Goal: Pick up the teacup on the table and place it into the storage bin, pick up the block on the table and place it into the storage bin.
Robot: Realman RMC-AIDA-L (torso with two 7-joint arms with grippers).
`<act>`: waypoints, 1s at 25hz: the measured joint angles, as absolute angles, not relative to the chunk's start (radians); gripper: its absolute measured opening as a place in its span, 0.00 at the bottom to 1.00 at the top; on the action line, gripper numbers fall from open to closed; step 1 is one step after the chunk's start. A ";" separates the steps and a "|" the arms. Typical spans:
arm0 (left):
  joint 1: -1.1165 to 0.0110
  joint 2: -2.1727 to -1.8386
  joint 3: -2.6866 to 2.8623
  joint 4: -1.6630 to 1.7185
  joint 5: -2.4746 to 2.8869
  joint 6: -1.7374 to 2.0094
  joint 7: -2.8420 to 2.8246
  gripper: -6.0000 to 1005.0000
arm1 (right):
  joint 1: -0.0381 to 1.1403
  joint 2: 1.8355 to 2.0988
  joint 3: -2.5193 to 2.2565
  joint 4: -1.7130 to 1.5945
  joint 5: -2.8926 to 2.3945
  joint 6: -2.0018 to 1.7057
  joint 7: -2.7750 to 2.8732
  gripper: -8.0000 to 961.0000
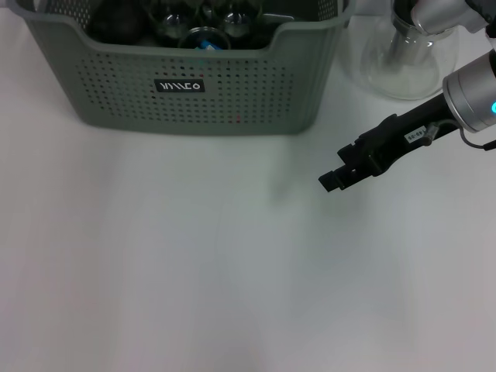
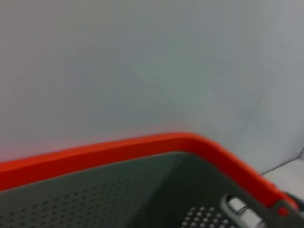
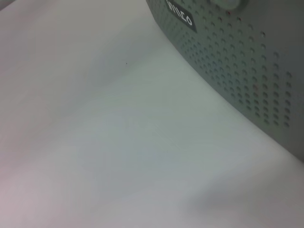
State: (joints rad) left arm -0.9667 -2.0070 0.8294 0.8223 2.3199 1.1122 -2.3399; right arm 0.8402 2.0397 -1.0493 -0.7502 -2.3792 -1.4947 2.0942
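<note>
With no cup or block on the table [image 1: 194,271], I see R gripper [image 1: 335,180], empty, grip state unclear, right of bin [image 1: 194,93].

Grey-green perforated storage bin [image 1: 256,85]; rim also grey-green.

Storage bin [image 1: 194,93] contents (dark, glassy) unidentifiable.

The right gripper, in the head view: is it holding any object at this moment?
No, the right gripper hangs above bare white table beside the large grey-green perforated plastic storage bin, with nothing between its fingers.
</note>
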 joint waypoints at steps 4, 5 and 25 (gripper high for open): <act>-0.965 -2.018 0.837 0.828 2.354 1.079 -2.353 0.53 | 0.839 2.039 -1.055 -0.750 -2.381 -1.494 2.092 0.81; -0.962 -2.018 0.834 0.831 2.353 1.077 -2.353 0.57 | 0.839 2.039 -1.056 -0.750 -2.383 -1.494 2.092 0.81; -0.552 -2.123 0.631 1.118 1.788 1.832 -1.953 0.93 | 0.830 2.040 -1.042 -0.751 -2.361 -1.506 2.026 0.81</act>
